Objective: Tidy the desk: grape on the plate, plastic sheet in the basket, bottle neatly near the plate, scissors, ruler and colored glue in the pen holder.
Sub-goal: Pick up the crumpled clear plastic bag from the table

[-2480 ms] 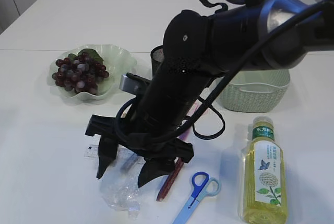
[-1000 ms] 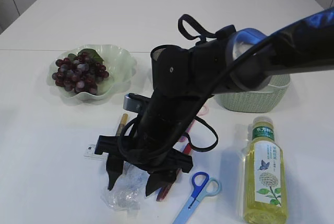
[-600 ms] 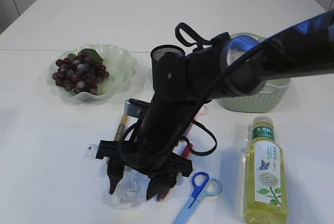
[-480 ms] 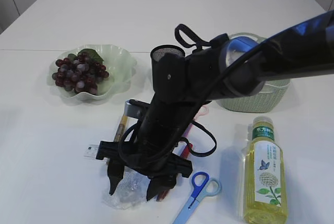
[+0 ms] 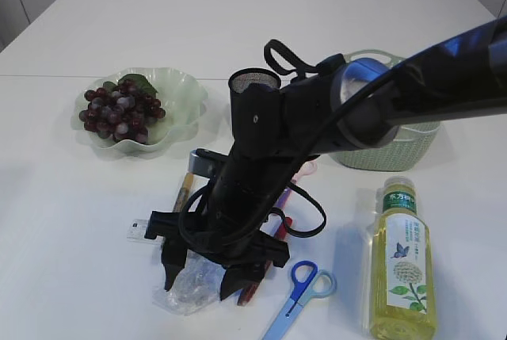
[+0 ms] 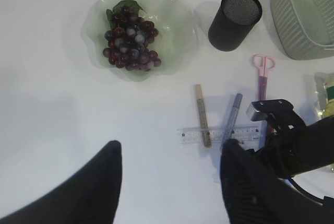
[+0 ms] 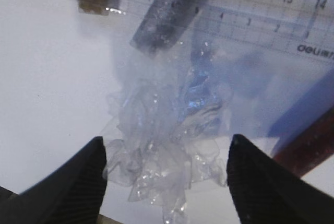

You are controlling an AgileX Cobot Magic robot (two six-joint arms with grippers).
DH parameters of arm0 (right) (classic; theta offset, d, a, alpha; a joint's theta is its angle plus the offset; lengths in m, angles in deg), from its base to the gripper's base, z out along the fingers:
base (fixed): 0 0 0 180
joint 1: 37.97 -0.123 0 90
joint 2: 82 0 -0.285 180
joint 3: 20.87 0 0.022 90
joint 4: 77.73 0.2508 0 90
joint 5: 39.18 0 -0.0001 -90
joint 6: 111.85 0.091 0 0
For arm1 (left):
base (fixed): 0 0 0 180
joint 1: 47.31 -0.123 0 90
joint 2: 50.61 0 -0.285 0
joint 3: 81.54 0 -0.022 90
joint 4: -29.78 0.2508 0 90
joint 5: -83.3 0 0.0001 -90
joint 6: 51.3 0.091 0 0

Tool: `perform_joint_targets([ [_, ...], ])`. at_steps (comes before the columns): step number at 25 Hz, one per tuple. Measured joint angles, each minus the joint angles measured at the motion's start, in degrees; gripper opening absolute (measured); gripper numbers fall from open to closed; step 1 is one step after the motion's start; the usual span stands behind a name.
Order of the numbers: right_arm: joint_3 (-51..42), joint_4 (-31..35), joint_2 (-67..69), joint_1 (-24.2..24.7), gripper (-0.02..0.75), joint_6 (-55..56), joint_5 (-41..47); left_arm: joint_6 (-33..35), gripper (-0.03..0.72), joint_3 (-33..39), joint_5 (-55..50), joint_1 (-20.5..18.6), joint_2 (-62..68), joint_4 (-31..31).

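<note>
Crinkled clear plastic sheet (image 7: 167, 166) lies low in our frame, between our right gripper's (image 7: 166, 174) wide-open fingers (image 7: 86, 174), ungrasped; our left gripper (image 6: 169, 182) hangs open, empty.

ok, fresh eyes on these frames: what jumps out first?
The big black right arm dominates the exterior view, reaching across to the front of the table with its jaws open on either side of the crumpled plastic sheet. Next is the dark grape bunch already on the green plate at back left. Then the yellow bottle lying front right, below the basket.
</note>
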Motion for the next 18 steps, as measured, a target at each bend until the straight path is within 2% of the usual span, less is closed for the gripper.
perform_joint_targets([
  [12,0.0,0.1,0.97,0.0,0.553,0.0,0.28,0.0,0.426,0.0,0.0,0.0,0.0,0.13],
  [14,0.0,0.1,0.97,0.0,0.528,0.0,0.28,0.0,0.426,0.0,0.0,0.0,0.0,0.13],
  [18,0.0,0.25,0.97,0.0,0.417,0.0,0.38,0.0,0.426,0.0,0.0,0.0,0.0,0.26],
])
